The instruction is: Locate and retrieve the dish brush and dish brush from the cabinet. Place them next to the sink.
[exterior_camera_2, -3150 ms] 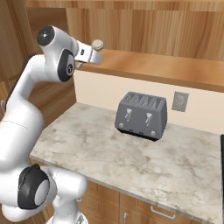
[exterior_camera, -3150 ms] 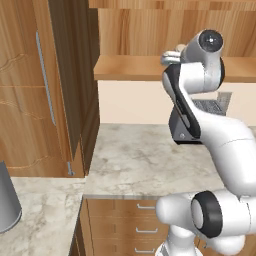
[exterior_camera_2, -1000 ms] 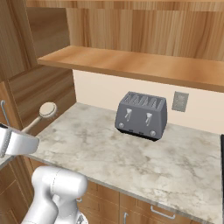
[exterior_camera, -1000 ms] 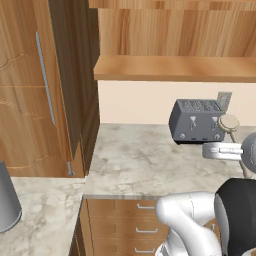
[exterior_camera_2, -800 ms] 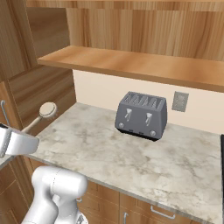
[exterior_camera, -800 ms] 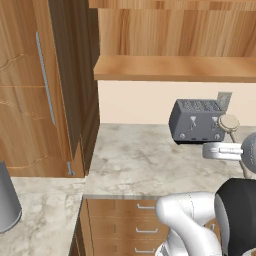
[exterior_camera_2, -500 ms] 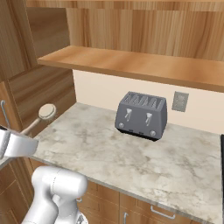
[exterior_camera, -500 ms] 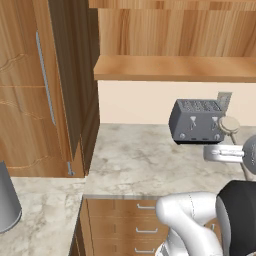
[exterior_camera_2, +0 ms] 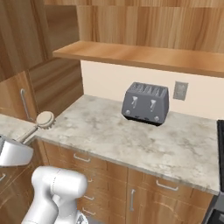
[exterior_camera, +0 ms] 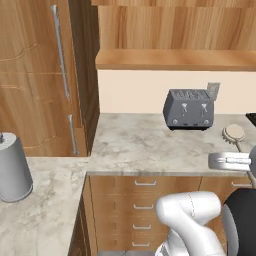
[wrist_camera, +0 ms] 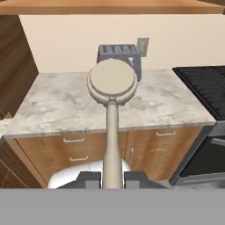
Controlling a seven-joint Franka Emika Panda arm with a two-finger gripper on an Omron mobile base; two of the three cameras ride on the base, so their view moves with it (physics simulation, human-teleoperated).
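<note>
At the left edge, a pale beige dish brush (exterior_camera_2: 42, 121) juts up and to the right from the robot's white hand, its round head hanging just off the front corner of the marble counter (exterior_camera_2: 131, 146). A grey four-slot toaster (exterior_camera_2: 145, 103) stands near the back wall beside a wall outlet (exterior_camera_2: 180, 90), under the doorless wooden shelf ledge (exterior_camera_2: 144, 57). Drawer fronts (exterior_camera_2: 83, 158) with small handles run below the counter.

1 brush (wrist_camera: 112, 83), 1 toaster (exterior_camera_2: 145, 103)
</note>
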